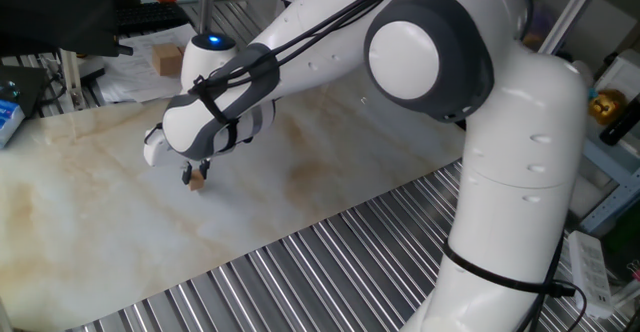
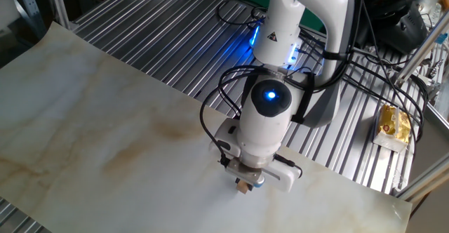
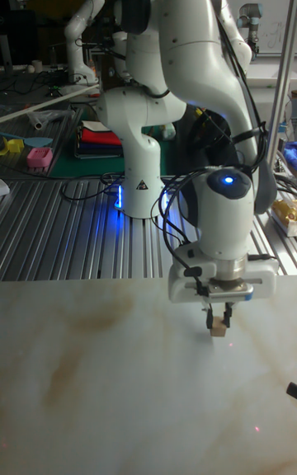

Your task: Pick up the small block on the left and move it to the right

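I see the small block (image 3: 218, 326) pinched between the gripper (image 3: 218, 320) fingers, which are clamped on its sides. In the tall fixed view it sits at or just above the marble-patterned tabletop (image 3: 99, 392); I cannot tell whether it touches. The arm reaches down over the table's right part. A larger tan block lies well apart, beyond the table's far edge.
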### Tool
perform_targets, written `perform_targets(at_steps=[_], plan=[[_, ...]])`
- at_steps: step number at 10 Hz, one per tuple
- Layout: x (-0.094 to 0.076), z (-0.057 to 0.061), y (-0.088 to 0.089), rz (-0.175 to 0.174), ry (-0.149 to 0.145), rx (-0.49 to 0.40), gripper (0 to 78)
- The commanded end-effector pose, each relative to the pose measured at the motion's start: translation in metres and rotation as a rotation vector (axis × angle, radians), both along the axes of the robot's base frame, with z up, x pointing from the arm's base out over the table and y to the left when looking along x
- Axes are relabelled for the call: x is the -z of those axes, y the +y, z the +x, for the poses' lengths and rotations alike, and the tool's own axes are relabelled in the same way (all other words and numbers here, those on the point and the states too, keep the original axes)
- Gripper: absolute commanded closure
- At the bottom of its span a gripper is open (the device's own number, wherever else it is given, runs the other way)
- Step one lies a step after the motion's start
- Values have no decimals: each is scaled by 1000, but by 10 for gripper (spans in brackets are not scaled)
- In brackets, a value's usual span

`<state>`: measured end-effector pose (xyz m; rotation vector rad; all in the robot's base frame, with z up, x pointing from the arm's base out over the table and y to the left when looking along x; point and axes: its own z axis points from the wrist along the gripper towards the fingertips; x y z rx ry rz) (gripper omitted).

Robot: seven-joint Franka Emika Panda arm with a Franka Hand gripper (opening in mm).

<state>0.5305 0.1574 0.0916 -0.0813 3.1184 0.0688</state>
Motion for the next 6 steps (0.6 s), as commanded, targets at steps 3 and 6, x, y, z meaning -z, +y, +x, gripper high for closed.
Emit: perform_targets(at_steps=[3,6], plan=[[4,3,1,8,-9,1,763],[9,4,1,10,-13,-1,763]])
